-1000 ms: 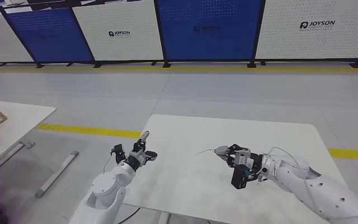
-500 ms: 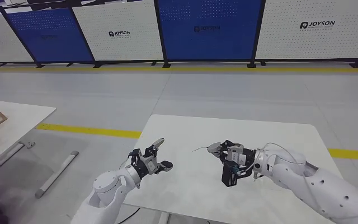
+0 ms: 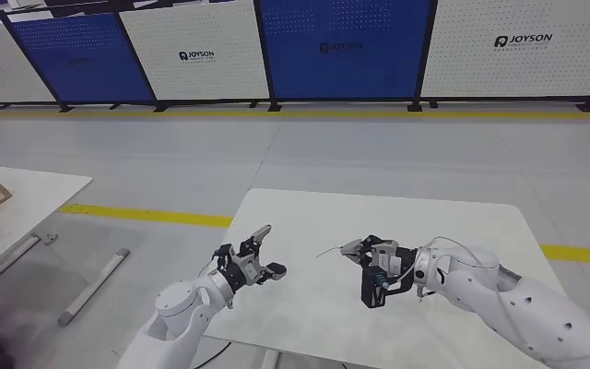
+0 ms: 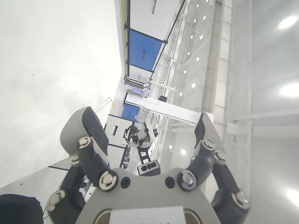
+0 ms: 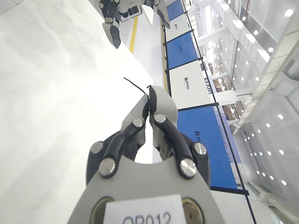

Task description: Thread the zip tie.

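A thin black zip tie sticks out from the tips of my right gripper, which is shut on it. In the top view the zip tie points left over the white table, held by the right gripper a little above the surface. My left gripper hangs over the table's left edge, open, with nothing between its fingers. The right wrist view shows the left gripper farther off, facing the zip tie's free end with a clear gap between them.
A second white table stands off to the left. Blue and white partition panels line the far side of the floor, beyond a yellow floor line.
The left gripper has swung right, in over the table's left edge. The right gripper has carried the zip tie a little to the left, narrowing the gap.
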